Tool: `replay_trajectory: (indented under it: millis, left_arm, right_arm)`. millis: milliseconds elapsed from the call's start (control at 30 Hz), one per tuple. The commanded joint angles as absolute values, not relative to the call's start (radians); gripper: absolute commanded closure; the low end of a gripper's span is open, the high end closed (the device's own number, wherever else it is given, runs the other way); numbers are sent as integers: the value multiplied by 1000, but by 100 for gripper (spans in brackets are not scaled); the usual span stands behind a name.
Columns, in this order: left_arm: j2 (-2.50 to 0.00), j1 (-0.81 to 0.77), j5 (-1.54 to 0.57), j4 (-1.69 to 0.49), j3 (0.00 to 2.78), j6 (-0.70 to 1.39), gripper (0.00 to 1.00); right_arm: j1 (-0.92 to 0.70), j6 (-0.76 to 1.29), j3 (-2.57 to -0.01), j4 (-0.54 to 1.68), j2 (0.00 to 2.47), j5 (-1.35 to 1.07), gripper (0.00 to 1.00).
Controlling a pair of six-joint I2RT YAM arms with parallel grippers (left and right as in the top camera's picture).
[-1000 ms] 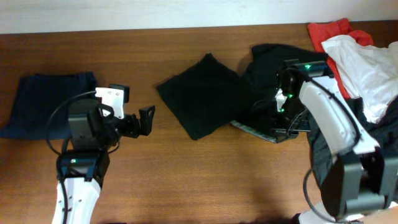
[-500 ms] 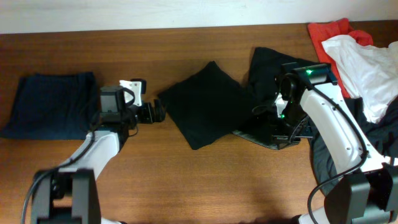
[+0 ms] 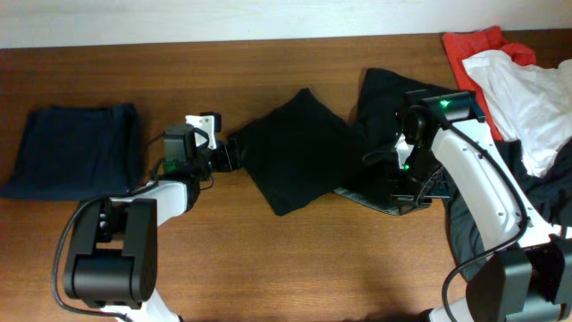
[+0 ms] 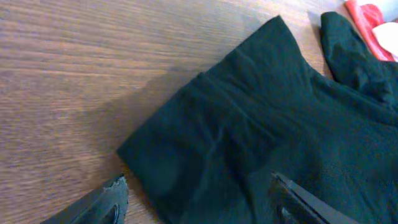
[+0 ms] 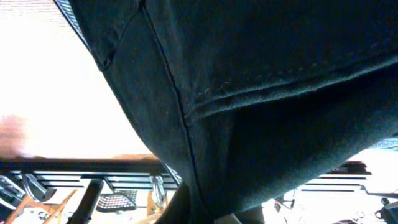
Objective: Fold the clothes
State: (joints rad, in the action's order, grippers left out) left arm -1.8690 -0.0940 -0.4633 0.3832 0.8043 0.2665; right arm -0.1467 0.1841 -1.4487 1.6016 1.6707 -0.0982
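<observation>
While the left gripper (image 3: 231, 154) lies low over the wooden counter (image 3: 295, 259), left of centre, its fingers are spread wide, with nothing between the pads yet. Left wrist view: one fingertip (image 4: 107, 198) over bare wood just beside the cloth's edge, the other (image 4: 297, 200) above the fabric, so the jaws straddle the left corner of the black folded garment (image 3: 299, 148). That garment sits at mid-counter, turned diamond-wise, one point toward the far edge and one toward the near edge. Flat, a few soft creases and a fold line near the corner (image 4: 261, 124).

Right gripper (image 3: 407, 183) is well above the counter, holding up part of the dark garment heap (image 3: 393, 98), right of centre, the arm bent over it from the near right corner. Right wrist view is filled by dark cloth with a stitched seam (image 5: 261, 93) hanging close to the lens; fingers hidden, but shut, pinching the cloth. The heap touches the black folded garment along that piece's right side. A lighter, patterned strip (image 3: 366, 190) shows under the heap's near edge.

Navy folded garment (image 3: 76, 148) lies flat by the left edge, well apart from the rest. Red garment (image 3: 474, 45) at the far right corner, white garment (image 3: 527, 94) bunched partly over it along the right edge
</observation>
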Motion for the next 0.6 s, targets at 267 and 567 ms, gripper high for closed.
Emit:
replay_trajectory:
  millis: [267, 567]
  left_arm:
    - [-1908, -115, -384, 448, 817, 277, 77]
    - [-1907, -115, -377, 484, 817, 278, 99]
  right_arm:
    - [-151, 192, -1447, 1609, 1639, -93, 96]
    - [-151, 192, -1447, 1609, 1639, -93, 96]
